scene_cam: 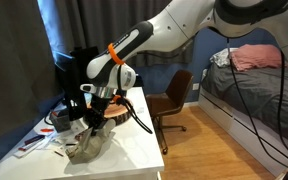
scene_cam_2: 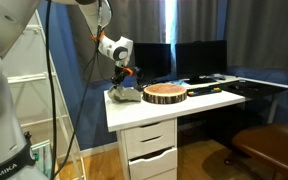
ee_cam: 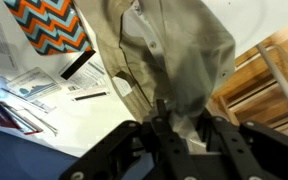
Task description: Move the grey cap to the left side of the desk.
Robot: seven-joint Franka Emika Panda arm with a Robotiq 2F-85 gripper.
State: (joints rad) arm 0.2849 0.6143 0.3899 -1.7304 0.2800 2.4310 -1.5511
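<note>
The grey cap [ee_cam: 174, 55] rests as floppy light grey-beige fabric on the desk under my gripper [ee_cam: 184, 115], whose fingers are opening. In an exterior view the cap [scene_cam: 88, 146] rests on the white desk [scene_cam: 134, 150] near the front end. It also shows in an exterior view [scene_cam_2: 123, 93] at the desk's end [scene_cam_2: 184, 105], beside the wood slab, under my gripper [scene_cam_2: 121, 78]. My gripper [scene_cam: 94, 112] is directly above the cap.
A round bark-edged wood slab [scene_cam_2: 165, 94] lies on the desk next to the cap. Papers [ee_cam: 39, 85] and an orange zigzag-patterned item [ee_cam: 49, 25] lie nearby. Monitors [scene_cam_2: 199, 58] stand along the back. A brown swivel chair [scene_cam: 170, 100] stands beside the desk; a bed [scene_cam: 259, 80] beyond.
</note>
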